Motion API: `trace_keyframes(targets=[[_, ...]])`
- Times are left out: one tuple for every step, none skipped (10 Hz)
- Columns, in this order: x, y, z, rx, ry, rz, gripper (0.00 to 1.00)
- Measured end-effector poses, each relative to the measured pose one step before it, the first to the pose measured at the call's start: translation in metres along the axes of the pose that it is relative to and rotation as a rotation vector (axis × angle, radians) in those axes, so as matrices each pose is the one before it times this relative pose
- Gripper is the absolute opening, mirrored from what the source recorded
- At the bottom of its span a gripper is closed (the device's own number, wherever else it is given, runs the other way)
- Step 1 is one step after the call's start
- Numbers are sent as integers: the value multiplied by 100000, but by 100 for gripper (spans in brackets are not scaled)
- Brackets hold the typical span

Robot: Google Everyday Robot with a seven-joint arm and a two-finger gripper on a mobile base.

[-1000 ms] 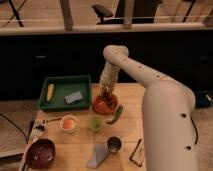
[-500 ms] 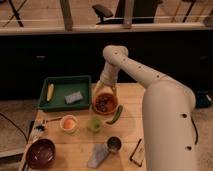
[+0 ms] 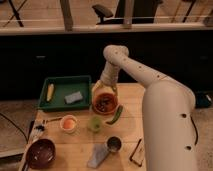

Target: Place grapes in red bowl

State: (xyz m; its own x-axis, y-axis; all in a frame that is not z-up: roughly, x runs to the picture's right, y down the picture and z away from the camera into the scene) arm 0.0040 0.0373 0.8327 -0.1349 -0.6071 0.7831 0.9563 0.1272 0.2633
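Observation:
The red bowl (image 3: 94, 106) stands on the wooden table just right of the green tray. The grapes (image 3: 104, 103), a dark bunch, lie inside it. My gripper (image 3: 104, 89) hangs straight above the bowl, a little clear of the rim. Its fingers are spread apart with nothing between them. The white arm reaches in from the right and bends down to the bowl.
A green tray (image 3: 65, 79) at the back left holds a corn cob (image 3: 50, 91) and a sponge (image 3: 73, 97). A green chilli (image 3: 116, 116) lies by the bowl. In front are a white cup (image 3: 68, 123), green cup (image 3: 95, 123), maroon bowl (image 3: 41, 152), metal cup (image 3: 114, 144) and grey cloth (image 3: 97, 156).
My gripper has stayed above the rim of the red bowl, with the grapes lying in the bowl.

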Motion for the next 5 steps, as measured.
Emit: trace_keyframes(targets=[[17,21,9,195,-369,-438,80],[43,60,-22,108,-468,-365,80],[32,66,-27,-1,-282,-120,80],[61,75,-14,112,-418,-188,80],[36,66,-6,72,-417,-184,80]])
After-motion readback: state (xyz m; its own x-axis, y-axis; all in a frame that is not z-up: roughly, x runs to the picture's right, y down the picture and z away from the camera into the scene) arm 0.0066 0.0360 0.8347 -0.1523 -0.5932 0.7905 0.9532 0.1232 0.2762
